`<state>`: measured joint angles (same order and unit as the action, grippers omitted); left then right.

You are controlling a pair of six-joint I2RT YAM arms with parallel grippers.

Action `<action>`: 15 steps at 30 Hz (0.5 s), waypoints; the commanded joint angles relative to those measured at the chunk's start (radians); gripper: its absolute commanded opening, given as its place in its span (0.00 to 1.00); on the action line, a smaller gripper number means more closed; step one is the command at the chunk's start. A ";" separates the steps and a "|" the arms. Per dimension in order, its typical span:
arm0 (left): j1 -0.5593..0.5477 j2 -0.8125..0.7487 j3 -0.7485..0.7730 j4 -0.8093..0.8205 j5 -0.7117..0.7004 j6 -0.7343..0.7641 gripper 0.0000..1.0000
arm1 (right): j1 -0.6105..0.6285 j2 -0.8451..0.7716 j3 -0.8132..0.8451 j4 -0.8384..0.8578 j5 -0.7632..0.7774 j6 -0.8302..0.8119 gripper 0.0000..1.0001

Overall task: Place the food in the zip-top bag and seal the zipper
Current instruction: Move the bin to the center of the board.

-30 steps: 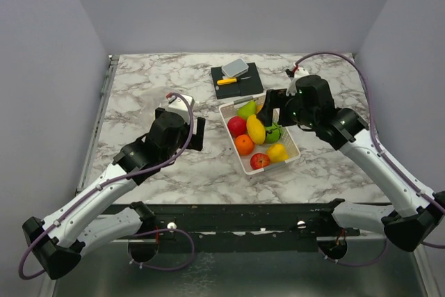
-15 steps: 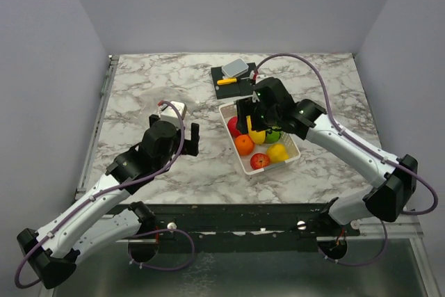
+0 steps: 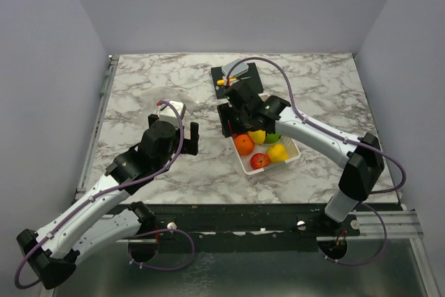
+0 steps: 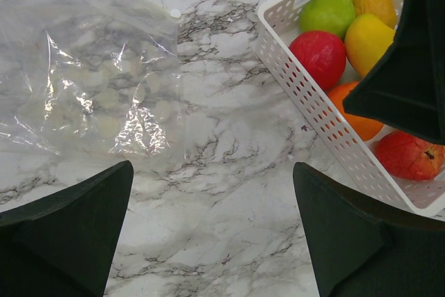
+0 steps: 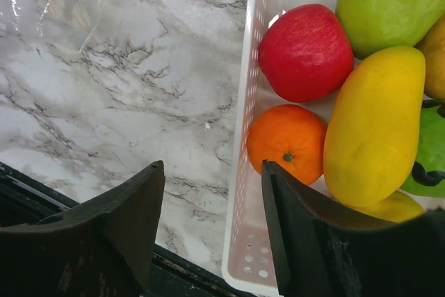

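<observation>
The left gripper point(image 4: 212, 168) had its jaws spread wide, with nothing between them but the bare marble table point(image 4: 222, 130). The zip-top bag point(image 4: 90, 81) lay flat on the table ahead of these jaws and off to the left. It looked empty. I could not make out the zipper. The white basket point(image 4: 313, 95) sat ahead of these jaws and to the right.

The right gripper point(image 5: 212, 165) also had its jaws apart, and they held nothing. It hung over the left side of the basket, whose long wall ran under the gap between the jaws. All the food was in the basket. The orange point(image 5: 286, 142) sat just ahead of the right-hand jaw. The red apple point(image 5: 306, 50) was farther ahead. The yellow mango point(image 5: 375, 123) and green pear point(image 5: 393, 1) lay beside them.
</observation>
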<state>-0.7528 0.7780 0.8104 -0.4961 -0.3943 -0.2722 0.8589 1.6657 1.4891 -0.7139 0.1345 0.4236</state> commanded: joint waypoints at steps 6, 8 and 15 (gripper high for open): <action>-0.001 0.001 -0.009 0.018 -0.025 0.003 0.99 | 0.031 0.134 0.072 -0.080 0.079 0.047 0.59; -0.001 0.001 -0.011 0.018 -0.026 0.004 0.99 | 0.032 0.153 0.072 -0.087 0.083 0.059 0.57; -0.002 0.007 -0.009 0.018 -0.025 0.004 0.99 | 0.037 0.195 0.055 -0.074 0.069 0.078 0.51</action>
<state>-0.7532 0.7818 0.8104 -0.4957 -0.3946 -0.2718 0.8837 1.8374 1.5368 -0.7662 0.1822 0.4770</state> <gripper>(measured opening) 0.989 0.522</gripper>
